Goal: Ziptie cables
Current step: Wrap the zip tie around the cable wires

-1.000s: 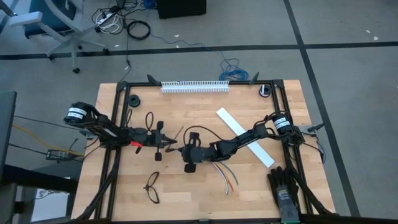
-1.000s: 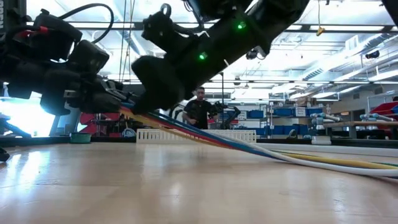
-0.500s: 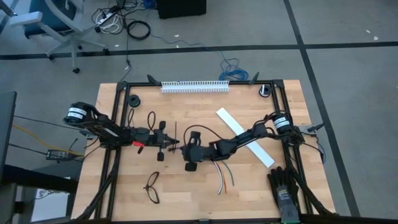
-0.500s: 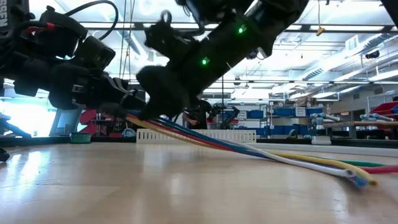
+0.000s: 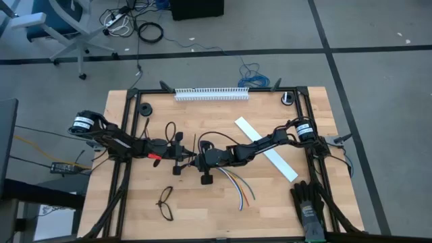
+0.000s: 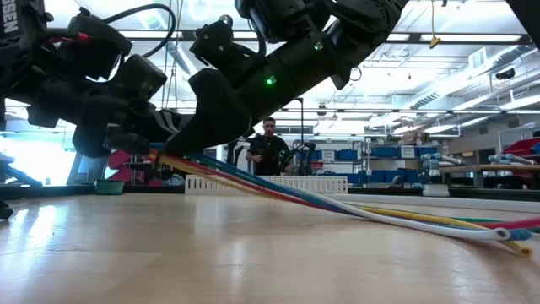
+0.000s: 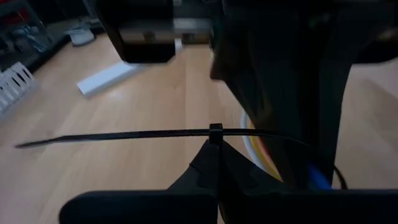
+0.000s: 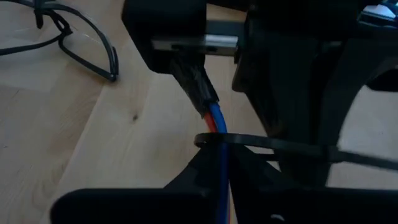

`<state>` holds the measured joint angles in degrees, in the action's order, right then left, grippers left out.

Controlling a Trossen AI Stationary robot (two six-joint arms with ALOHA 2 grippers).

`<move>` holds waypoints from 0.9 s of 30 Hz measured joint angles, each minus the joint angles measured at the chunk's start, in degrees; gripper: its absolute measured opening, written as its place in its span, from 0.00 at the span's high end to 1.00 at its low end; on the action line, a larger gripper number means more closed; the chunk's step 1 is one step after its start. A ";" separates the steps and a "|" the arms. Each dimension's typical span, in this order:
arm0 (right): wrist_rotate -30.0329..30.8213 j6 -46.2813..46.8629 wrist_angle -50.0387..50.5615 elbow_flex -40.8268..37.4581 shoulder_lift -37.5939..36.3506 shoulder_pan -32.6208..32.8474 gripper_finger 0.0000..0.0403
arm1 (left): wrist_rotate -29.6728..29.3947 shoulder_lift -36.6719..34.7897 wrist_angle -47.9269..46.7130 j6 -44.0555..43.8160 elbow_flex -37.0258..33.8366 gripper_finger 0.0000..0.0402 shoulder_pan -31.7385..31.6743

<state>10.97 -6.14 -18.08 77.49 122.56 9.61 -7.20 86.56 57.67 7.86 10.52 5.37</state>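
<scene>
Meeting mid-tabletop (image 5: 135, 202): left gripper (image 5: 188, 159) and right gripper (image 5: 200, 160), nearly tip to tip.

Left jaws pinching together on the ziptie (image 7: 143, 134) at its small square head; showing as a very thin dark strip, stretching straight out to one side and tapering to a point, the other side looping past the wires.

Right jaws opening slightly around the cables (image 6: 363, 213) near their dark joined end; hard to tell whether fully clamped. Ziptie loop crossing over the blue wire right at those jaws.

Bundle fanning out from the grippers: white, yellow, blue, orange, green strands, gently curving, rising off the wood at the held end, loose tips resting on the tabletop.

Lying nearby: black glasses (image 5: 165, 204), white strip (image 5: 283, 165).
</scene>
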 joint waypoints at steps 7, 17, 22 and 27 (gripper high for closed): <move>-1.32 -0.01 1.10 0.02 -0.02 0.08 0.76 | 0.74 0.00 -0.68 0.83 -0.01 1.00 -0.11; 1.90 5.01 12.69 0.02 -4.15 0.01 0.70 | -1.27 0.02 -1.83 2.58 -2.50 1.00 -0.13; -1.72 4.31 4.70 0.02 -5.13 -1.55 0.72 | -1.31 0.02 -0.26 6.19 -2.93 1.00 -0.13; -9.10 10.19 5.23 0.04 -4.74 -7.11 0.72 | -1.33 0.02 -0.36 7.32 -2.95 1.00 -0.13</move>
<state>1.87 4.05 -12.84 77.54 117.82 2.50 -8.54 86.59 57.32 15.17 7.57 5.23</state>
